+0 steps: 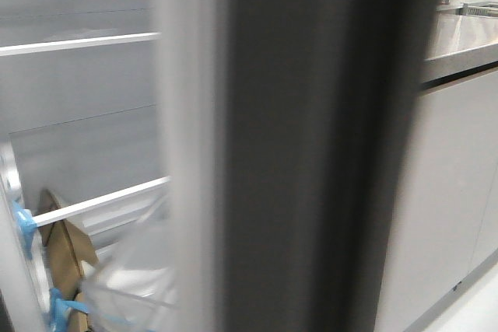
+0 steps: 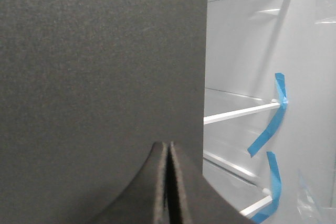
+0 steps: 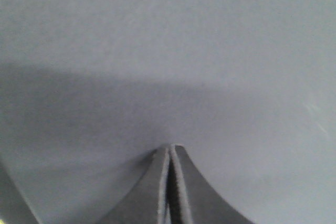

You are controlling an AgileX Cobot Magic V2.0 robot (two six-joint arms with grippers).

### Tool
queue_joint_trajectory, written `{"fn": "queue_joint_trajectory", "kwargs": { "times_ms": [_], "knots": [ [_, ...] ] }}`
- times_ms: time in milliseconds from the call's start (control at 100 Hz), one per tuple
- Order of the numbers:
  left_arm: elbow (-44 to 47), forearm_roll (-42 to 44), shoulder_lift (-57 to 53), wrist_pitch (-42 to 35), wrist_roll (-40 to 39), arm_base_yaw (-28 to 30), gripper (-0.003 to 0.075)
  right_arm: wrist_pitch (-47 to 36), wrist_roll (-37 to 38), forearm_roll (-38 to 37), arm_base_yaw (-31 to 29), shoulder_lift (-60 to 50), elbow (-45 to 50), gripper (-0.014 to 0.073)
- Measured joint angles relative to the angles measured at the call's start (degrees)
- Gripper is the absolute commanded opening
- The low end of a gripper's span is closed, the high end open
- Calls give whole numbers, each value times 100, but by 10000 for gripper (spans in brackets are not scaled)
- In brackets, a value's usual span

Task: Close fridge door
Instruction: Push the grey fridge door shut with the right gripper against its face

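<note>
Kitchen, fridge open: the door stands edge-on in the middle of the front view, between the pale fridge interior and a counter over grey cabinets.

The closing push looks to be in hand. The left gripper is clenched, tips pressed together, right at the door's matte face near its free edge; the right gripper is likewise clenched against a plain grey surface, probably also the door, though that cannot be told. Next calls for a steady push toward the shelves, keeping contact until the door seats. Neither arm shows in the blurred front view. Blue tape marks the shelf ends; the brown item low inside is unclear.
</note>
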Motion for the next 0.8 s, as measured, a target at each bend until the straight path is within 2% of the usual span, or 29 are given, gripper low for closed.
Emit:
{"fn": "queue_joint_trajectory", "kwargs": {
  "times_ms": [240,550,800],
  "knots": [
    [0,0,0,0,0,0,-20,-414,-212,27,428,1230,-700,-44],
    [0,0,0,0,0,0,-20,-901,-264,66,488,2938,-1874,-44],
    [0,0,0,0,0,0,-20,-661,-278,79,501,3865,-2772,-44]
  ]
}}
